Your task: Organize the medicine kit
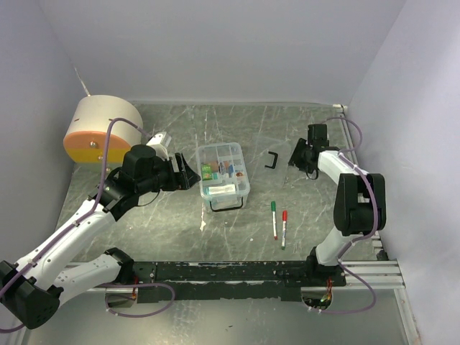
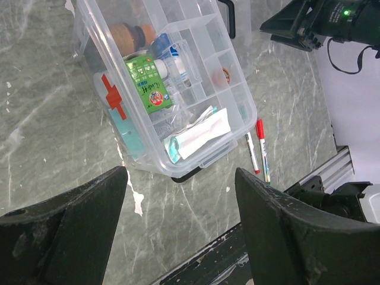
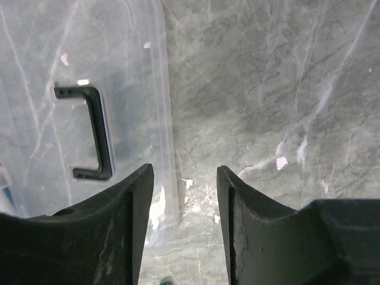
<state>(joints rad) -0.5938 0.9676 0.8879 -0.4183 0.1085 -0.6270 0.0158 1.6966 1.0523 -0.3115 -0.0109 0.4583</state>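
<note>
The clear box stands open in the middle of the table. Its compartments hold a green packet, a white pouch and brown rolls. Its clear lid, with a black handle, lies just right of it. The left claw is spread wide and empty beside the box. The right claw is also spread, with the lid's edge in its gap. Two markers lie near.

I am holding my pincer spread apart above the grey marbled tabletop. One finger is sitting over a clear plastic lid with a black handle, and the lid's edge is running through the gap between my fingers.
</note>
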